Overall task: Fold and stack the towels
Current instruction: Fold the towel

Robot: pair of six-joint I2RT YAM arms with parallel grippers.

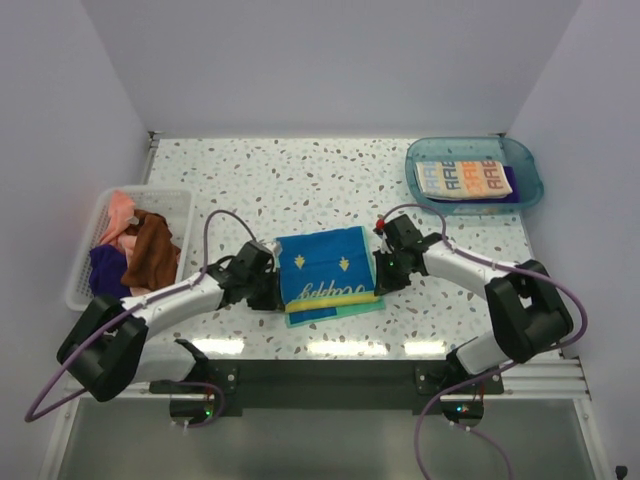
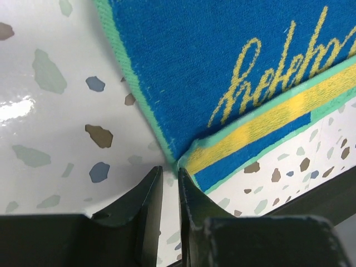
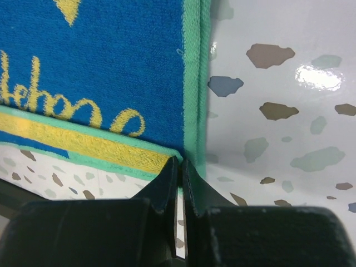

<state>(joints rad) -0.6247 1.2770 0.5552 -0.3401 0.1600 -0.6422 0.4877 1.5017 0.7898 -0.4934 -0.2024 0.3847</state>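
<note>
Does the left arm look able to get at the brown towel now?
Probably yes: the brown towel lies on top in the open basket beside the left arm, nothing between.

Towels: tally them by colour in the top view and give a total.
Blue towel: 1
White towel: 1
Pink towel: 1
Brown towel: 1
Purple towels: 2, left one, right one
Total: 6
</note>
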